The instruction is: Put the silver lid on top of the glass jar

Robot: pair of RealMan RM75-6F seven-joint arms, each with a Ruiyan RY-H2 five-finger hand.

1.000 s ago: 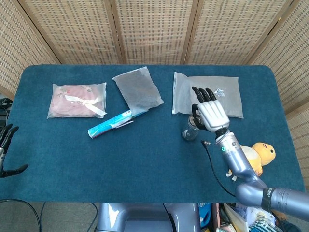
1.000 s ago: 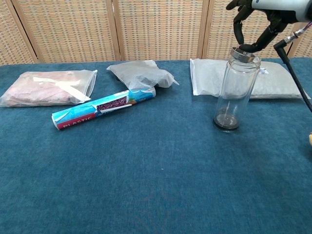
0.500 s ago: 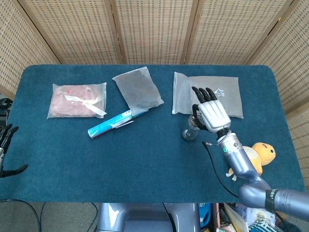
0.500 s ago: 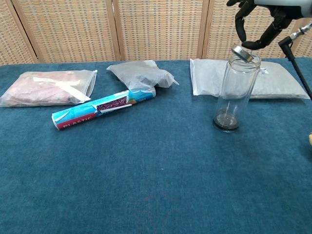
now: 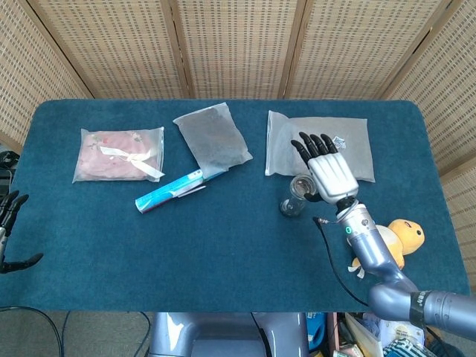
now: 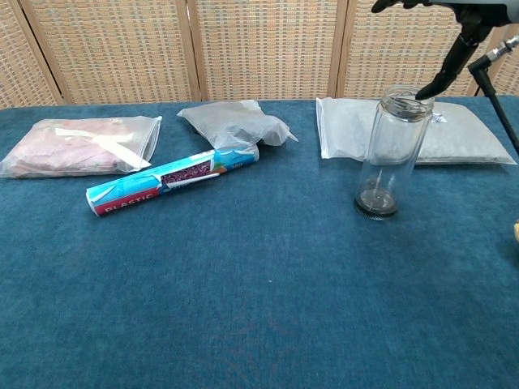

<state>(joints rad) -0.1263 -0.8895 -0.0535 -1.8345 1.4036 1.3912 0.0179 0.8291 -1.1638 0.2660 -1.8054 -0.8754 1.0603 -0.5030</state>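
Note:
The clear glass jar (image 6: 392, 154) stands upright at the table's right of centre, in front of a white pouch. The silver lid (image 6: 402, 100) lies at the jar's mouth and looks roughly level; whether it sits flush I cannot tell. From above, the jar's own glass rim shows as a ring. My right hand (image 5: 329, 171) hovers just above and behind the mouth with its fingers spread and nothing in it. Its thumb tip reaches down to the rim in the chest view. At the far left table edge, my left hand (image 5: 10, 227) holds nothing, fingers apart.
A pink packet (image 5: 119, 154) lies at the left, a grey pouch (image 5: 213, 137) at the middle back, and a white pouch (image 5: 320, 145) behind the jar. A blue tube (image 5: 171, 191) lies left of the jar. A yellow plush toy (image 5: 401, 236) sits at the right edge.
My right hand has let go of the lid and spread its fingers, lifting slightly. The lid, tilted half a second ago, now rests at the jar's mouth.

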